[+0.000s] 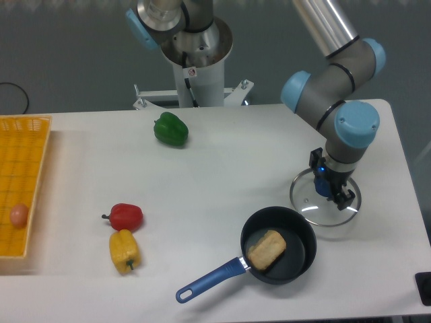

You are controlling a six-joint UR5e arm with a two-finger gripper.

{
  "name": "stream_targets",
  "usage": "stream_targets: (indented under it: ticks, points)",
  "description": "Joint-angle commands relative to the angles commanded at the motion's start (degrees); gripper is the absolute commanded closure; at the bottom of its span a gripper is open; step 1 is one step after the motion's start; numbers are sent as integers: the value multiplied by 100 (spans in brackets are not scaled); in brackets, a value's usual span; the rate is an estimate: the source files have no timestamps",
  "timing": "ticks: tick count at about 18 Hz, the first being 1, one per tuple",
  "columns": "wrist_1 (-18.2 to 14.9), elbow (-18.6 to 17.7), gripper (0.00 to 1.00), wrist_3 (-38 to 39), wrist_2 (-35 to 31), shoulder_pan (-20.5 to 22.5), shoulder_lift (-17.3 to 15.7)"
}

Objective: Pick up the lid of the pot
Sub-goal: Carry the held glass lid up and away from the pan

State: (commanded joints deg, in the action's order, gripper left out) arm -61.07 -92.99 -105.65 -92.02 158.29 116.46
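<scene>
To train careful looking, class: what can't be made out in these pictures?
Camera view:
- part of the blue knob on the pot lid, hidden by the pincer
- rest of the orange basket, cut off by the left edge
- rest of the black object, cut off by the right edge

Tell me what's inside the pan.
One tan block lies in the pan, towards the handle side. Whatever is directly beneath the block is covered and can't be seen.

Pot lid (307,204): round, transparent, fitted with a thin rim and blue knob (323,188). Knob faces up. Position: just beside the black pan (312,254). Contact with table (195,182) undetermined.
</scene>
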Motion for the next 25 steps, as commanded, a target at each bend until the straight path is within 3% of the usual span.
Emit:
stream_targets:
  ticks: [11,25]
  points:
    - [-1117,-35,37,114,-26,26,-677]
    - [-1372,26,37,193,9,-53,-835]
